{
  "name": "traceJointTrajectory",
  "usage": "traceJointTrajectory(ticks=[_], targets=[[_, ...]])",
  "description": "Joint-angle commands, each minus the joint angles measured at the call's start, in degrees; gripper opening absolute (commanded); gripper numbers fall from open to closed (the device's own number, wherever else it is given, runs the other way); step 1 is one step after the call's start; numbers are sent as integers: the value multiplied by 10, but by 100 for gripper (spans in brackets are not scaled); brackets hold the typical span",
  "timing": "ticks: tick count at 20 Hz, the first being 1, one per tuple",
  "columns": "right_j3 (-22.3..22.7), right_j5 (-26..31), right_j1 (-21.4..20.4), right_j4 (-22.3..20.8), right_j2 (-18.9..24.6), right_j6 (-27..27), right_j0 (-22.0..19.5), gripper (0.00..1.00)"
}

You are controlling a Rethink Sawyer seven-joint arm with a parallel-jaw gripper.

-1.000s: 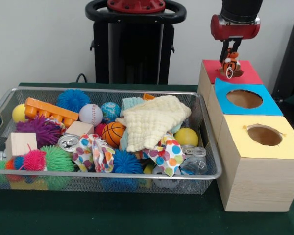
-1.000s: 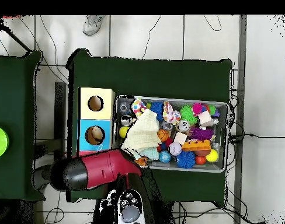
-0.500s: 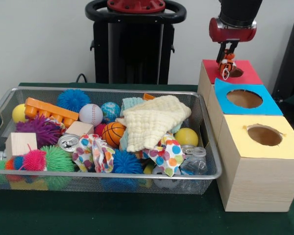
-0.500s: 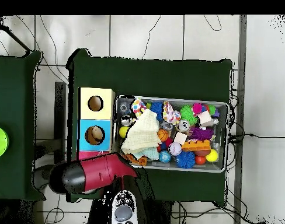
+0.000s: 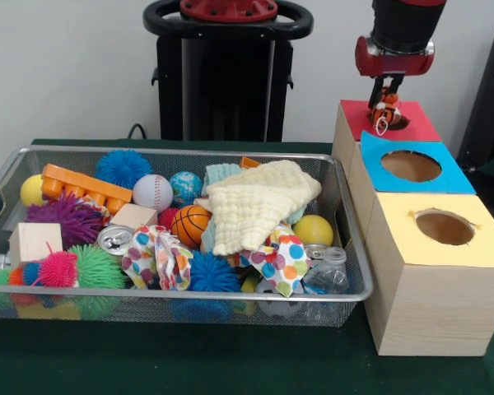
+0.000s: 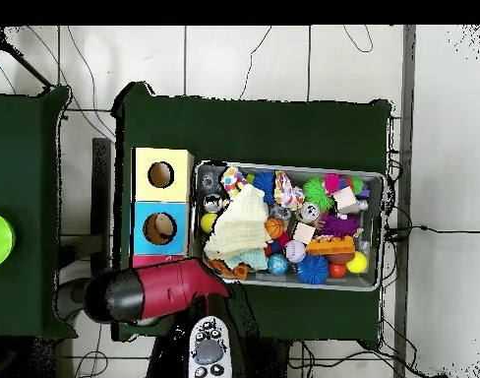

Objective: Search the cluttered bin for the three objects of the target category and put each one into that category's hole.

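My gripper (image 5: 386,97) hangs over the red-topped box (image 5: 417,125) at the back right, shut on a small orange, white and black striped soft toy (image 5: 384,113). The toy dangles just above the red top; the hole there is partly hidden behind it. In front stand the blue box (image 5: 445,176) and the yellow box (image 5: 477,247), each with a round hole. The wire bin (image 5: 230,294) on the left holds the clutter. In the overhead view my red arm (image 6: 155,292) covers the red box and the gripper.
The bin holds a cream cloth (image 5: 251,204), spiky balls, a small basketball (image 5: 190,224), a baseball (image 5: 152,192), a yellow ball (image 5: 314,230), wooden blocks, a can (image 5: 115,239), spotted cloths and an orange brick (image 5: 82,188). The black pedestal (image 5: 226,74) rises behind the bin.
The gripper, still holding the toy, has shifted only slightly above the red box, a little left and down, then back right. Nothing in the bin moved.
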Motion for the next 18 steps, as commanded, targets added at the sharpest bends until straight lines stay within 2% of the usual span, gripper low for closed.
traceJointTrajectory(ticks=[1,11,18], targets=[[-5,-11,39,40,10,110,-8,0],[-27,6,60,39,-4,106,2,0],[-41,52,70,32,-21,104,10,0]])
